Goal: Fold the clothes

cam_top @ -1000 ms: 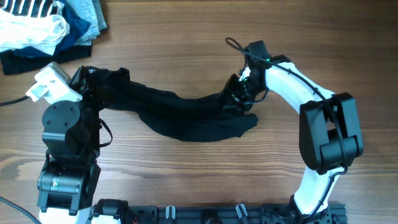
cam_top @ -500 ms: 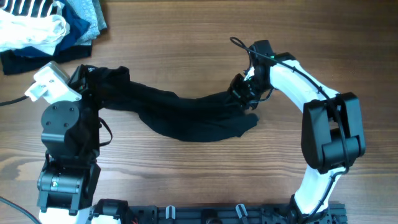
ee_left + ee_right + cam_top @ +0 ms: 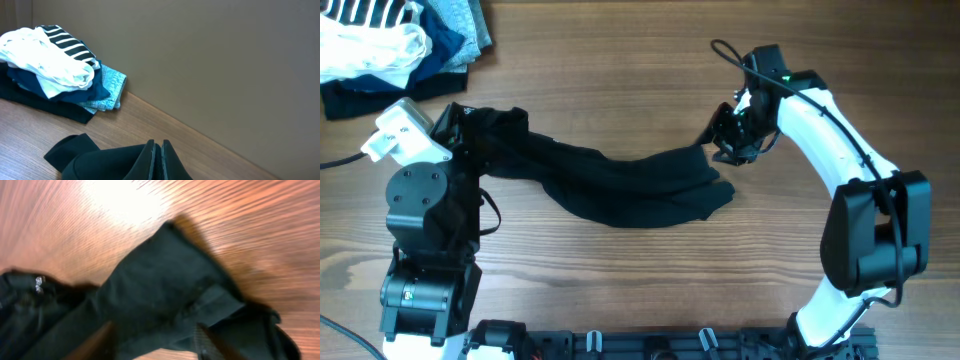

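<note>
- The clothes (image 3: 620, 185) lie in a long black strip across the table (image 3: 620, 290), bare wood above and below.
- My left gripper (image 3: 460, 122) pinches their left end tight.
- My right gripper (image 3: 725, 142) hangs open at the right end, holding nothing.

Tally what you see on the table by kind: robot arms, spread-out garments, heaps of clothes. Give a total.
Robot arms: 2, the left arm and the right arm
Spread-out black garment: 1
Heap of mixed clothes: 1
Total: 4
</note>
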Controlling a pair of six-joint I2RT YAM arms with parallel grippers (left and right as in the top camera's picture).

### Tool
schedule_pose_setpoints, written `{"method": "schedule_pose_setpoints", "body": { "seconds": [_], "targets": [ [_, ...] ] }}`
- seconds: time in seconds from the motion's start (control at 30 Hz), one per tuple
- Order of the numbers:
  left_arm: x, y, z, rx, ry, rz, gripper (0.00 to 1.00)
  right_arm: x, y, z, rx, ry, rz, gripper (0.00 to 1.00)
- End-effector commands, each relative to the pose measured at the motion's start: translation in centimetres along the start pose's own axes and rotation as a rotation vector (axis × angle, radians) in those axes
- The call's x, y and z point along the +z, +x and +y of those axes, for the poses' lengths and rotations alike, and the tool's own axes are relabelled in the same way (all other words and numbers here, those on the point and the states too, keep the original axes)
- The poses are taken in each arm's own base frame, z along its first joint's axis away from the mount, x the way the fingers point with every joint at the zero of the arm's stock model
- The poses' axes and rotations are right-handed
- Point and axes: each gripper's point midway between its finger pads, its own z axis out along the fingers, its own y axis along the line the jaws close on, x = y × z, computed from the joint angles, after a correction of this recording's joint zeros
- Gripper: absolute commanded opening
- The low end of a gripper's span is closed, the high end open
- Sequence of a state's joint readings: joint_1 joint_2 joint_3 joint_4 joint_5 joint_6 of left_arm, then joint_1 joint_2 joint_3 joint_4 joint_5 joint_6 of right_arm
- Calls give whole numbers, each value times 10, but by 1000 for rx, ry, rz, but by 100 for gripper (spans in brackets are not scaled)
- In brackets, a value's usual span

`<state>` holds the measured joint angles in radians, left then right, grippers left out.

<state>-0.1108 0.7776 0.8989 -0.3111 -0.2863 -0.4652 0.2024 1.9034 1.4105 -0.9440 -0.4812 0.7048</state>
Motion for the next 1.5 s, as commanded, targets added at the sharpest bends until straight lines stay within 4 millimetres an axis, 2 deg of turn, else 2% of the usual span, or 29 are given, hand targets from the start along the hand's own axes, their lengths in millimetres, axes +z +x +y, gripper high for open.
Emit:
{"method": "schedule_pose_setpoints", "body": {
  "seconds": [0.0,0.17,0.33,0.47,0.57,0.77,0.87,1.47],
  "targets": [
    [-5,-11,-4,5,20,-27,4,13,33,22,-92,-68,116,100],
    [-5,-11,-4,5,19,-27,4,29,55,34,-113,-44,157,100],
    [-5,-11,-4,6,19,-27,4,45,61,29,-90,-8,189,100],
    [-5,-10,-4,6,17,-24,4,49,52,20,-54,20,179,100],
    [-5,-10,-3,7,15,-23,4,46,37,6,-59,65,129,100],
    [-5,-10,-3,7,13,-24,4,36,26,-16,-60,99,129,100],
    [-5,-10,-3,7,13,-24,4,38,29,-24,-46,133,142,100],
    [-5,-10,-3,7,13,-23,4,58,25,-32,-36,155,170,100]
  ]
}}
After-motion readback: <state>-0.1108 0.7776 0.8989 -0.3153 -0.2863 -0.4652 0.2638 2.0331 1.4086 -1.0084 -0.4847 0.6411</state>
